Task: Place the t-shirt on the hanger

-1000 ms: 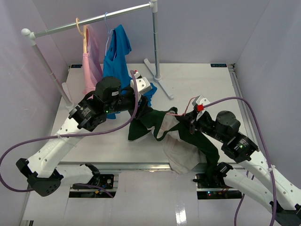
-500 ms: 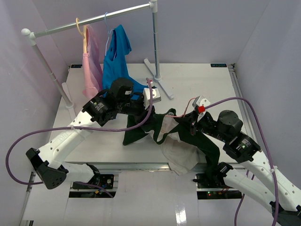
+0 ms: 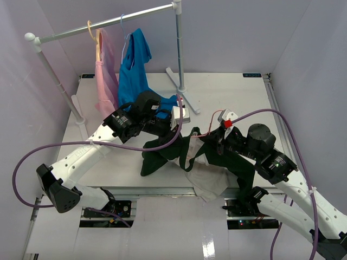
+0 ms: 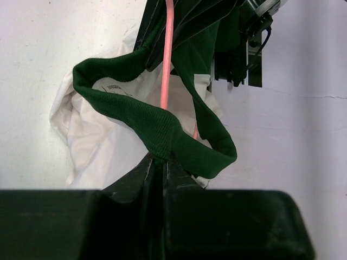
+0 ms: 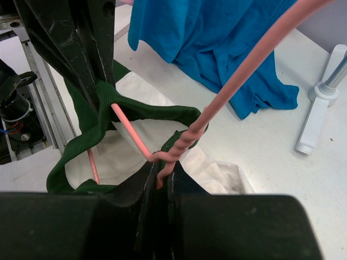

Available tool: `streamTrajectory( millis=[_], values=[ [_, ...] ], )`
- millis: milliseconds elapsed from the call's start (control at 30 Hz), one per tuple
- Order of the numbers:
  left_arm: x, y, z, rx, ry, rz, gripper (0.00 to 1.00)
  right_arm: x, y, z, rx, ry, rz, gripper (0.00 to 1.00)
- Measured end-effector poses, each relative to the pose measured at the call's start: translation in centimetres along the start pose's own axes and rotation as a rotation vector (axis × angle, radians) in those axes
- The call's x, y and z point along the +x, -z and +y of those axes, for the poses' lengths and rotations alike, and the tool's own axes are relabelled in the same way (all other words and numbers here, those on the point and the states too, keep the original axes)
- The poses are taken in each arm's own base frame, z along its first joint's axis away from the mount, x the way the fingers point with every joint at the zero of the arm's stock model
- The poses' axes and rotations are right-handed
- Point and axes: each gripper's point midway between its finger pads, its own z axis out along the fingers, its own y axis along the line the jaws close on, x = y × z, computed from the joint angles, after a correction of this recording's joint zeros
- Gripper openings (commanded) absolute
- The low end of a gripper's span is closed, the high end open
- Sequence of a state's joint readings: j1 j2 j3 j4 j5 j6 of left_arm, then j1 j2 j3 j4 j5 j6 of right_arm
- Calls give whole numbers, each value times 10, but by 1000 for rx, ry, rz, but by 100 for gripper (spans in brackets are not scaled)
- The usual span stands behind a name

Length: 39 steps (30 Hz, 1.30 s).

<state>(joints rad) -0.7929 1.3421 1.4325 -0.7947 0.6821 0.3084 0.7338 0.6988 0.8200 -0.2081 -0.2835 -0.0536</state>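
Observation:
The t-shirt (image 3: 160, 153) lies bunched at the table's front middle, and its white body (image 3: 210, 183) droops over the near edge. My left gripper (image 3: 186, 133) is shut on the green ribbed collar (image 4: 157, 127), which loops open in front of its jaws. The thin pink hanger (image 4: 166, 59) passes through that collar loop. My right gripper (image 5: 161, 174) is shut on the hanger's twisted neck (image 5: 184, 140), with the hook rising up and to the right. The two grippers sit close together, and the left fingers (image 5: 81, 49) show in the right wrist view.
A clothes rack (image 3: 108, 23) stands at the back left with a pink garment (image 3: 105, 70) and a blue shirt (image 3: 133, 65) hanging from it. The blue shirt's hem (image 5: 217, 43) trails onto the table. The rack's white foot (image 3: 184, 97) sits just behind the grippers.
My left arm has swung right toward the hanger, and its jaws have closed on the collar. The green fabric has shifted with it. The right gripper has stayed on the hanger.

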Motion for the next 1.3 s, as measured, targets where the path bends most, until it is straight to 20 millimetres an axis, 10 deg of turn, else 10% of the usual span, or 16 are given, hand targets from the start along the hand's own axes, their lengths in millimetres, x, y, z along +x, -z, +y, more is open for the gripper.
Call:
streamTrajectory(
  millis=[300, 400, 600, 667, 800, 1300],
  values=[
    [1, -3, -3, 22, -4, -11, 0, 0, -2, 1, -9, -2, 1, 8],
    [5, -6, -2, 23, -3, -12, 41, 2, -3, 2, -15, -5, 9, 8],
    [10, -11, -5, 37, 7, 6, 53, -5, -6, 4, -29, 8, -21, 8],
    [12, -13, -6, 49, 11, 11, 46, -8, -7, 3, -28, 13, -32, 8],
    [12, -12, -5, 40, 21, 17, 0, -10, -7, 6, -42, 19, -41, 8],
    [5, -8, 28, -164, 66, 18, 0, -16, 0, -4, 26, 25, -63, 23]
  ],
)
